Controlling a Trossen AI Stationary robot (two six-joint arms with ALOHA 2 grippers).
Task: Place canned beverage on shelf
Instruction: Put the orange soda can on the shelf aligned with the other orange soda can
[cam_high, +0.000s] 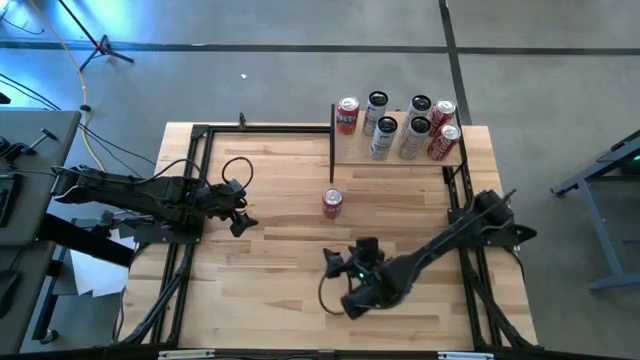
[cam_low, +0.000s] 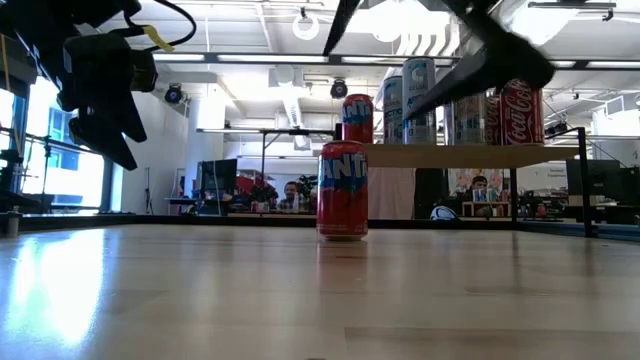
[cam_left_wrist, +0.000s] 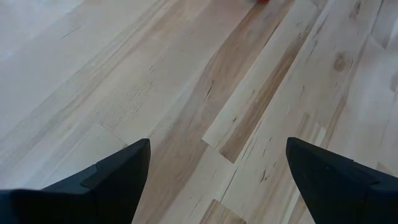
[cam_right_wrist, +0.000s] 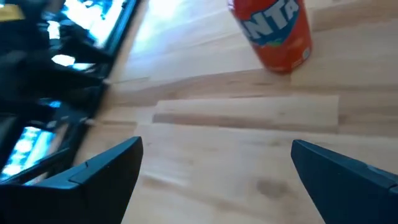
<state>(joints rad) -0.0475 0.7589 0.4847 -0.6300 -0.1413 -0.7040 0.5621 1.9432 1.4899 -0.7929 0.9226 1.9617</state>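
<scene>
Orange Fanta can stands upright on the bench, alone near the middle, just in front of the shelf and not touching it. Shelf sits at the far right of the bench, a light-wood board on thin black posts; it carries seven upright cans, red ones at both ends and silver ones between. Right gripper is low over the bench on the near side of the can, well short of it, jaws spread wide and holding nothing; the right wrist view shows the can standing ahead of the open fingers. Left gripper hovers above the bench to the left of the can, apart from it, jaws also spread and empty; the left wrist view shows only bare wood between its fingers.
</scene>
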